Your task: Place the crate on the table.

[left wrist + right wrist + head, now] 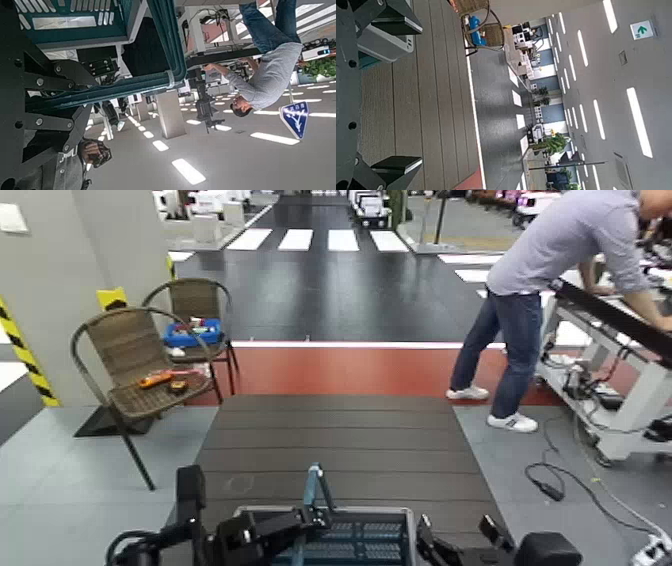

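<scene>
Grey-rimmed teal plastic crate (pixel 395 511) below the left black claw (pixel 316 518), clamped on its handle (pixel 313 483); right black claw (pixel 458 528) gapes empty.

Matt (wood-look) slatted table (pixel 345 445).

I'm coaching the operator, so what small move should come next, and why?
Probably lower the left claw a little: it grips the crate's raised handle, and the crate seems to be over the near part of the slatted table.
</scene>
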Controlling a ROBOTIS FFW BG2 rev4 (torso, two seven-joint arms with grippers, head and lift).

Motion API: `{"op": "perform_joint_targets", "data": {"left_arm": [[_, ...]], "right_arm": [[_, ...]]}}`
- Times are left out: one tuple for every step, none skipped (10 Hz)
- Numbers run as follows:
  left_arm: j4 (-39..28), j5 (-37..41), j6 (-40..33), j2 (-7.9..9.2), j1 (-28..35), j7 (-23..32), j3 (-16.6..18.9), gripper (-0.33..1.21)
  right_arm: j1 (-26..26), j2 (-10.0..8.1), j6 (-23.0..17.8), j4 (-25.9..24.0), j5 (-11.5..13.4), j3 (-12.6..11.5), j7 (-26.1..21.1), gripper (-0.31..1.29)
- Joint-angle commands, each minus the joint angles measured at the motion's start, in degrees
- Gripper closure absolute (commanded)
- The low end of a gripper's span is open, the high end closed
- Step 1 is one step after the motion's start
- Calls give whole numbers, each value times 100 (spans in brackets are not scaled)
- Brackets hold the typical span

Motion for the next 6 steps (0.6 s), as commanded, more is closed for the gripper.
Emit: {"op": "perform_joint_targets", "data": {"left_arm": [[6,0,-10,0,0,-17,-9,113],[15,0,-10,0,0,-17,-9,113],[24,0,-19,-9,8,-17,-9,113],[50,0,-28,-9,0,-26,-18,113],[77,0,-63,-9,-18,-26,-35,113],[147,0,-63,-9,-115,-26,-70,113]], "right_arm": [[0,4,3,0,-12,0,2,15],[0,-5,3,0,-12,0,2,15],[0,4,3,0,-12,0,2,15],[0,4,21,0,-20,0,2,15],[0,4,21,9,-20,0,2,15],[0,13,21,18,-20,0,-7,15]]}}
